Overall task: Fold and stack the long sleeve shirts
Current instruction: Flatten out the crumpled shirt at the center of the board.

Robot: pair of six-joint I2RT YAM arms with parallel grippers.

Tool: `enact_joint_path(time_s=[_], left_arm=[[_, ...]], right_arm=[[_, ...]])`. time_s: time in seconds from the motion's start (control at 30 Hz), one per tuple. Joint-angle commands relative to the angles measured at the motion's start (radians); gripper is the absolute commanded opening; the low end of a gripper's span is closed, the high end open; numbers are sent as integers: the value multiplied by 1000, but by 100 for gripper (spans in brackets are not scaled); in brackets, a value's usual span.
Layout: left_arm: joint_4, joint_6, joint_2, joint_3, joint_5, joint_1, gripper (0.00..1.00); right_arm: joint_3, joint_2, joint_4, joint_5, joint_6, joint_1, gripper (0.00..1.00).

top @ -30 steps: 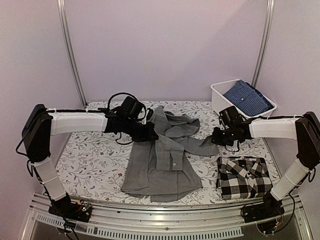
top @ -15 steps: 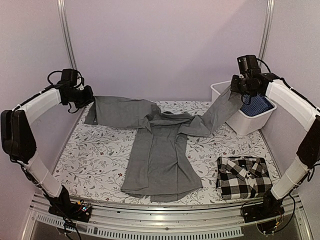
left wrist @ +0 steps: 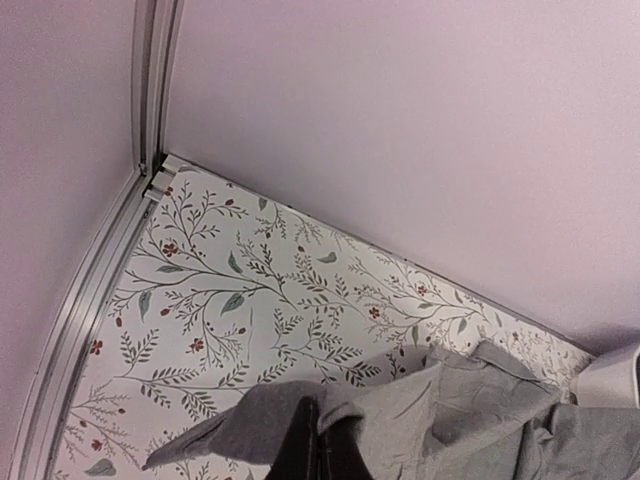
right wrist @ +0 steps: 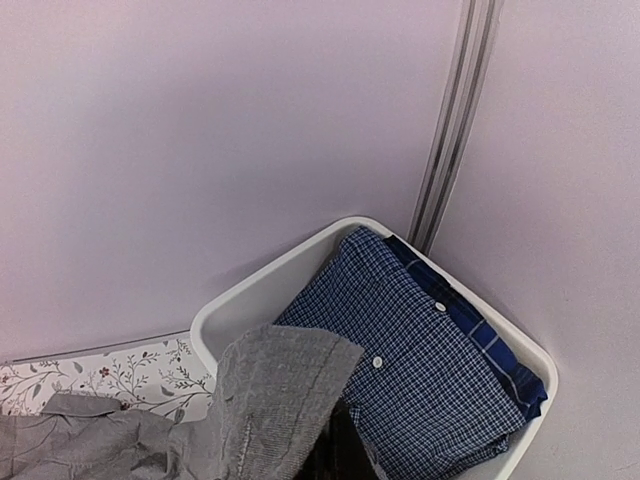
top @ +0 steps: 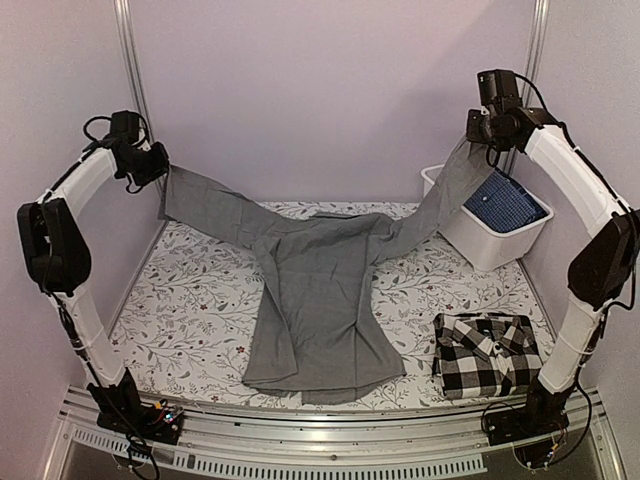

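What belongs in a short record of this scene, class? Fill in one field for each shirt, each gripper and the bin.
grey shirt: unfolded, body flat on the table, both sleeves lifted outward
left gripper: shut on one sleeve end, raised at the far left
right gripper: shut on the other sleeve end, raised near the bin
checked shirt: folded, lying at the near right of the table
bin: white, far right, holds a blue checked shirt
task status: grey shirt not yet folded or stacked
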Motion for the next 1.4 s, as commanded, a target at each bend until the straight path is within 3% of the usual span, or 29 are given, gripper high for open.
enact_joint_path(time_s=[0.0, 0.33, 0.57, 0.87, 1.1, 1.37], left_arm=[[-55, 18, 22, 47, -21, 64, 0], [-111, 52, 92, 107, -4, 96, 0], [-119, 62, 119, 109, 56, 85, 0], [-121, 89, 134, 72, 106, -30, 0], [-9, 57, 96, -118, 167, -188, 0], [167, 23, 230, -109, 246, -338, 0]], right_arm=[[133, 81, -31, 28, -59, -21, 0], [235, 149, -26, 27, -104, -33, 0], [235, 181, -58, -60, -93, -32, 0], [-107, 134, -5, -145, -21, 137, 4], [-347, 124, 97, -265, 72, 234, 9], [-365, 288, 228, -495, 140, 258, 7]])
